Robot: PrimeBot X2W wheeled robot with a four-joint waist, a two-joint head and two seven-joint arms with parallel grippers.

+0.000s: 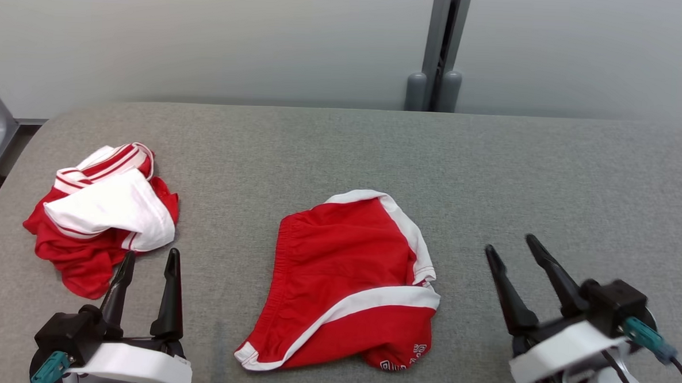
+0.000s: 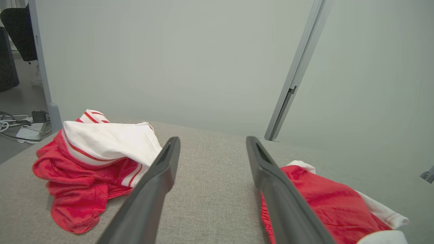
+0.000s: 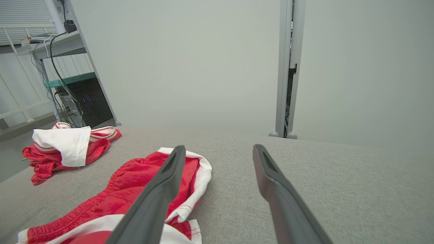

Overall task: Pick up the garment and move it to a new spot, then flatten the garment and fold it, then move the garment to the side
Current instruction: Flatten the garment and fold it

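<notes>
In the head view, you see the red shorts (image 1: pixel 348 284) with white trim lying loosely folded near the middle of the grey padded table (image 1: pixel 549 177), slightly toward the near edge. A crumpled red and white heap of clothing (image 1: pixel 101 215) lies well apart from them on the left. Your left gripper (image 1: pixel 150 256) sits at the lower left with its two fingers spread and nothing between them, its tips just beside the heap's near edge. Your right gripper (image 1: pixel 511 245) is at the lower right, fingers apart and empty, near the shorts but not touching them.

In the left wrist view, the left gripper (image 2: pixel 213 139) stands wide open over bare table. The heap (image 2: pixel 84 162) lies to the left of its fingers and the shorts (image 2: pixel 322 200) to the right, partly hidden behind the right finger.

In the right wrist view, the right gripper (image 3: pixel 219 147) is spread wide and holds nothing. The shorts (image 3: pixel 135 189) lie under and to the left of its left finger; that finger does not touch the cloth. The heap (image 3: pixel 61 152) lies farther left, at the table's edge.
</notes>
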